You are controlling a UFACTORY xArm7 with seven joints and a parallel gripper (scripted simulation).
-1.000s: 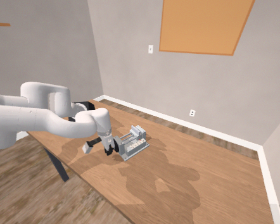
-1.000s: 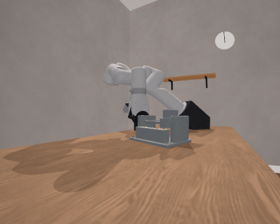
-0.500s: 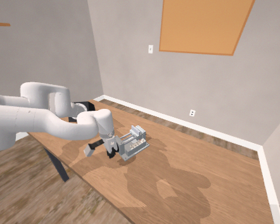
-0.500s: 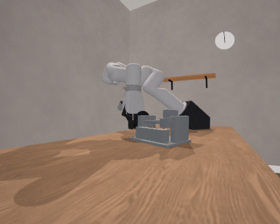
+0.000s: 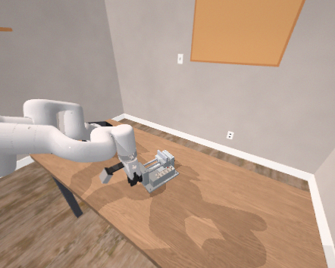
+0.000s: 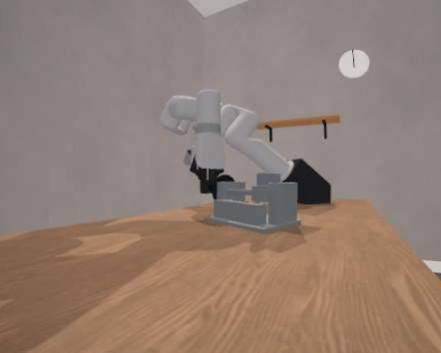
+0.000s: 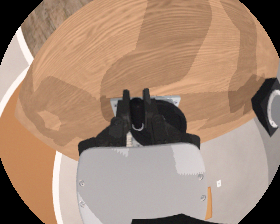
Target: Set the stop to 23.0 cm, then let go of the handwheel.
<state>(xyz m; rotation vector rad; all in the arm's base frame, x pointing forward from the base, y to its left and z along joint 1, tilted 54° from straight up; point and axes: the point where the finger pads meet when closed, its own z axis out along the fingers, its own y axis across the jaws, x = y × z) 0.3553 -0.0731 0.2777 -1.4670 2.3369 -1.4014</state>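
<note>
The grey stop device (image 5: pixel 155 182) (image 6: pixel 239 211) stands on the wooden table, with rods between two end blocks. Its stop, a light grey block (image 5: pixel 161 157) (image 6: pixel 268 178), sits on the rods close to the end block away from the handwheel. The scale marks are too small to read. The black handwheel (image 6: pixel 225 178) (image 7: pixel 175 116) is at the near end, mostly hidden by the fingers in the top view. My gripper (image 5: pixel 134 182) (image 6: pixel 208 189) (image 7: pixel 136 97) is shut on the handwheel's black handle (image 7: pixel 137 107), which stands between the fingers, with the wheel's disc to their right in the wrist view.
A black box-shaped mount (image 6: pixel 306 183) (image 7: pixel 267 106) stands at the arm's base. A grey block on a black bracket (image 5: pixel 106 176) sticks out from the arm's wrist. The table (image 5: pixel 254 189) has a long front edge beside the device.
</note>
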